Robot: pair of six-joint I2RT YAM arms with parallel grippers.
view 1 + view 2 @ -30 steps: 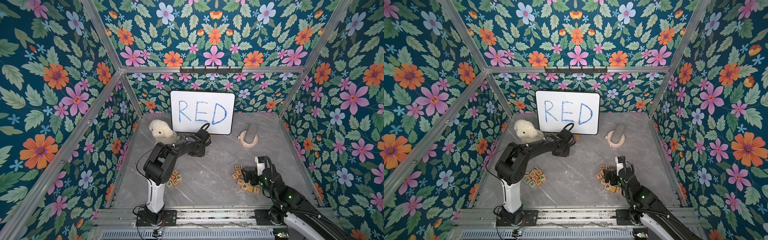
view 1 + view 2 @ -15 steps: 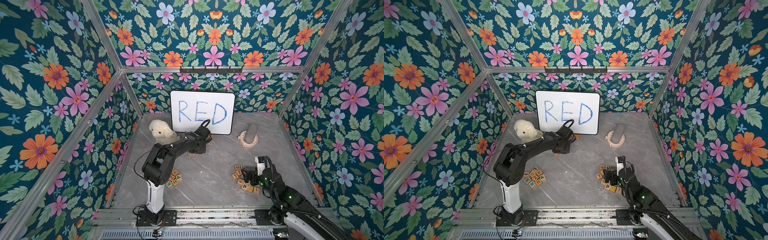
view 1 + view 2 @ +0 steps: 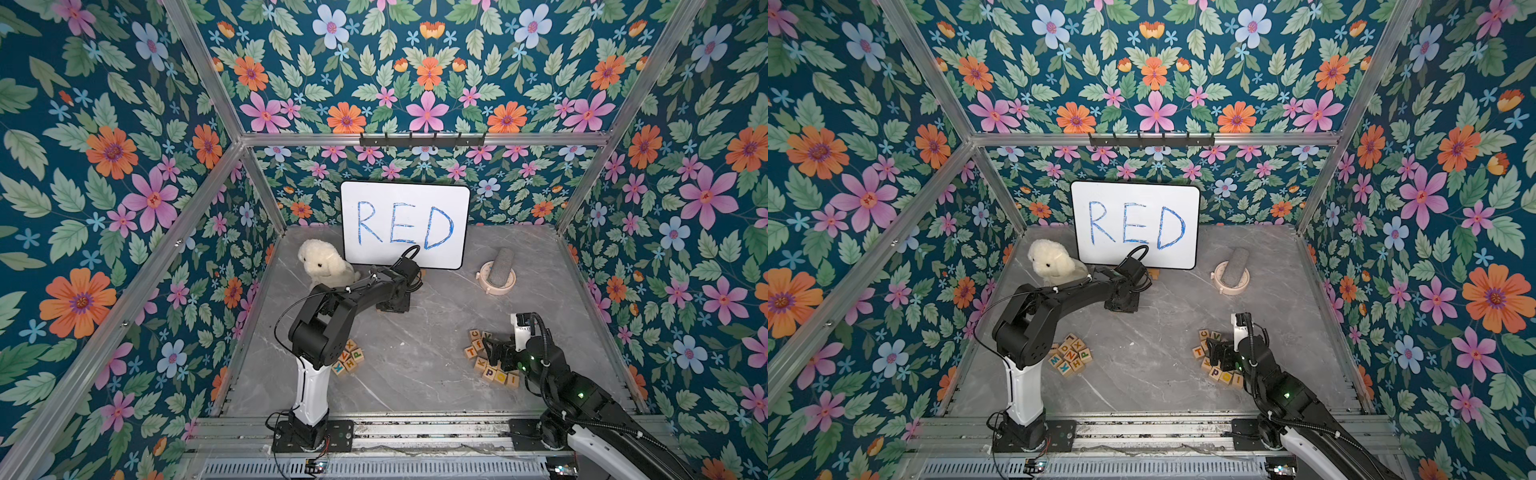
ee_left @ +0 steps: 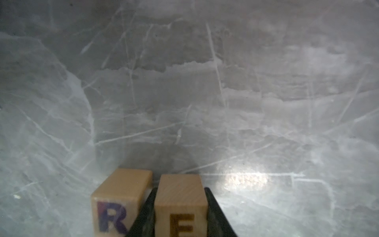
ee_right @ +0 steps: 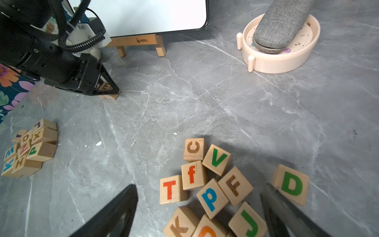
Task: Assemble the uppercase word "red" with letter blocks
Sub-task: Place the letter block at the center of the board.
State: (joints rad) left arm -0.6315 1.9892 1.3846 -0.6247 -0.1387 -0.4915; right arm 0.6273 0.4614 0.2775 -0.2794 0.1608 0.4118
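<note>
- Grey marble tabletop (image 3: pixel 415 361) inside floral walls (image 3: pixel 104 187); R block (image 4: pixel 114 205) standing far left-centre, before the whiteboard (image 3: pixel 405 224).
- Left gripper (image 3: pixel 392 306) clamped on E block (image 4: pixel 180 203), one finger wedged between E and R; on release, likely to nudge R or leave E skewed.
- Right gripper (image 5: pixel 199 190) spread wide over the near-right pile (image 5: pixel 211 197); D block (image 5: pixel 291 184) just outside one finger, so risk of pinching a neighbour instead.

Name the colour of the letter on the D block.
Green. The D block shows best in the right wrist view, lying just apart from the pile.
</note>
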